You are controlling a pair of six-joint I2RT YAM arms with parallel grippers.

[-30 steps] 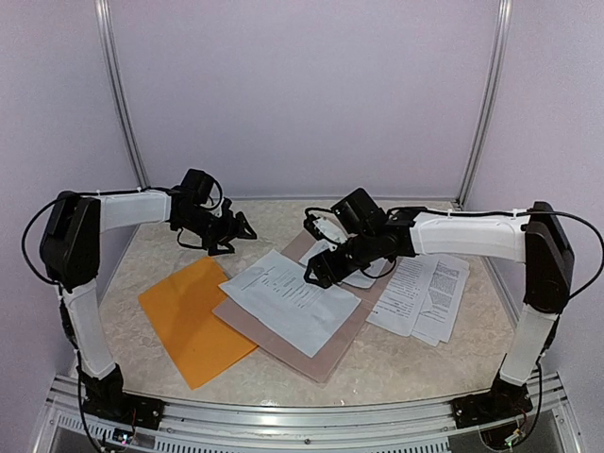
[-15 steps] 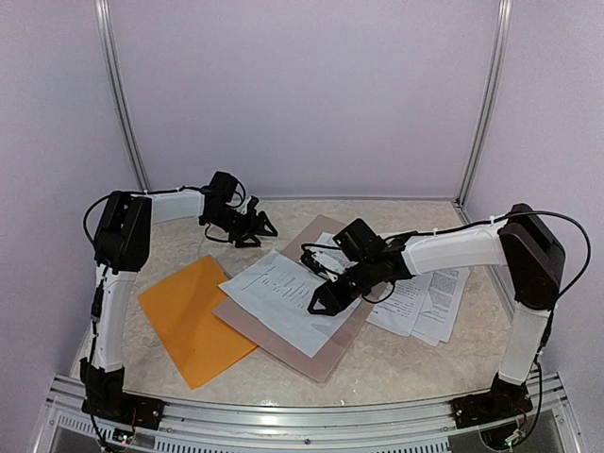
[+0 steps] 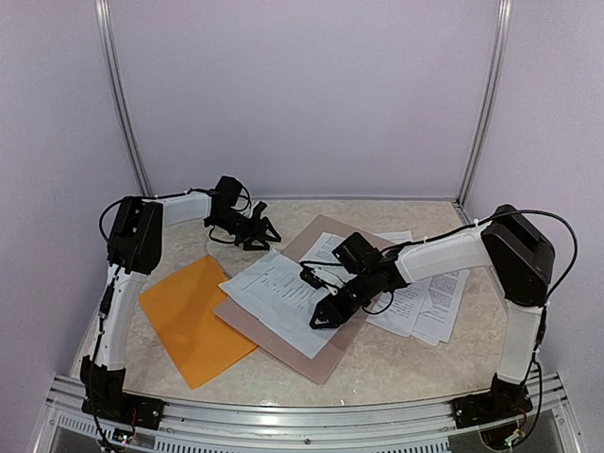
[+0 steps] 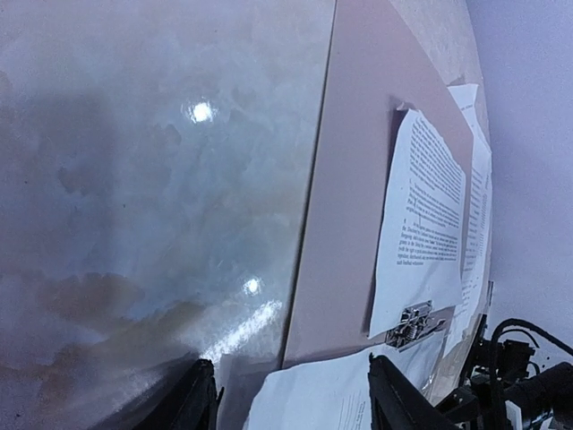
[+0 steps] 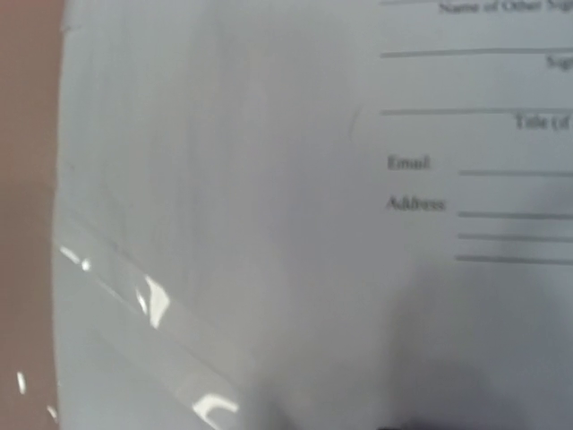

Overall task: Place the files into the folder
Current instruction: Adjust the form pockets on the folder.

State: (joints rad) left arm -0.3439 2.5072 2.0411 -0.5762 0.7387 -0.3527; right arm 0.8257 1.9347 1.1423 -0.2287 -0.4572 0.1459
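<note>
Files [image 3: 278, 294] lay under your right gripper [image 3: 321, 319], its grip I could not tell; your left gripper [image 4: 291, 399] stood part open, empty.

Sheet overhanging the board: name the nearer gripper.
Right. The right gripper is low over the right end of the sheet; the left gripper hangs beyond its far corner.

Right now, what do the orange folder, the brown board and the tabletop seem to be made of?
Folder: probably plastic, smooth, uniform orange. Board: flat, matte grey-brown, perhaps fibreboard; it carries papers. Tabletop: glossy, marble-patterned, with lamp reflections; stone or laminate, unclear.
</note>
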